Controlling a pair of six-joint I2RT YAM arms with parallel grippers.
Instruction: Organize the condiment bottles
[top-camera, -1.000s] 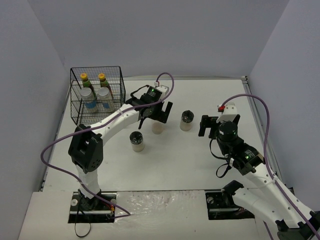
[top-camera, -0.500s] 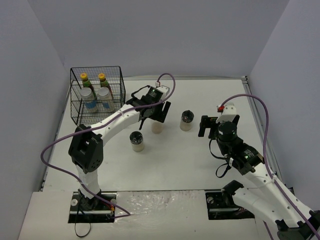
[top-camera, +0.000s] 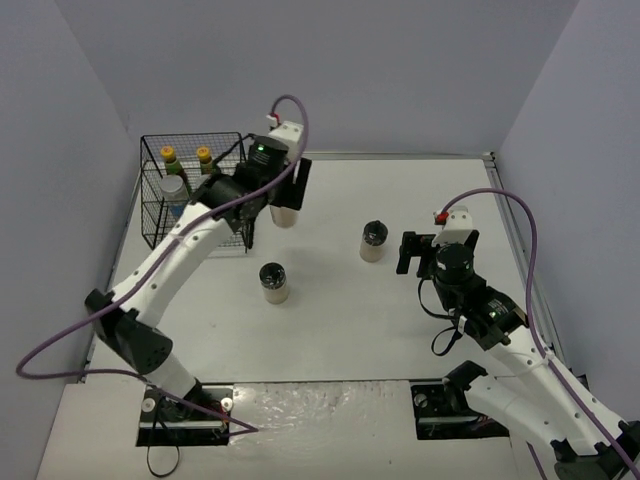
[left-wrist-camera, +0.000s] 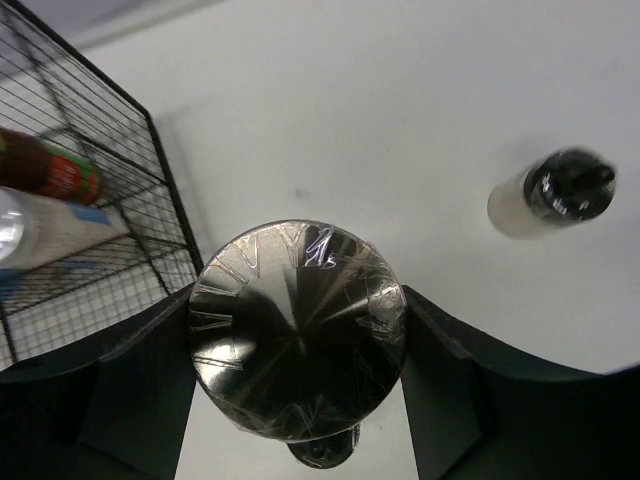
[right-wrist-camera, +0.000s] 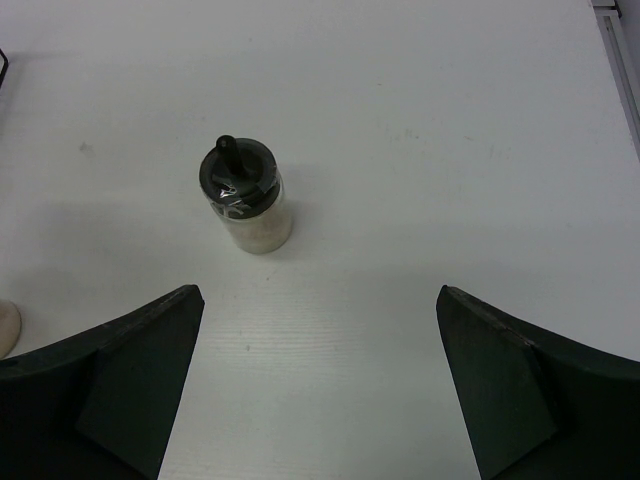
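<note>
Jaws on the left gripper (top-camera: 284, 200) are squeezing a black-lidded spice jar (left-wrist-camera: 298, 328), holding it aloft just beside the wire rack (top-camera: 158, 225). Keeping it upright while clearing the rim is looking wise. Right gripper (top-camera: 417, 251) jaws are hanging wide, empty.

White table (top-camera: 350, 320) carries wire rack (top-camera: 155, 225) (far left), two apparently upright spice jars (top-camera: 273, 284) (top-camera: 373, 243).
</note>
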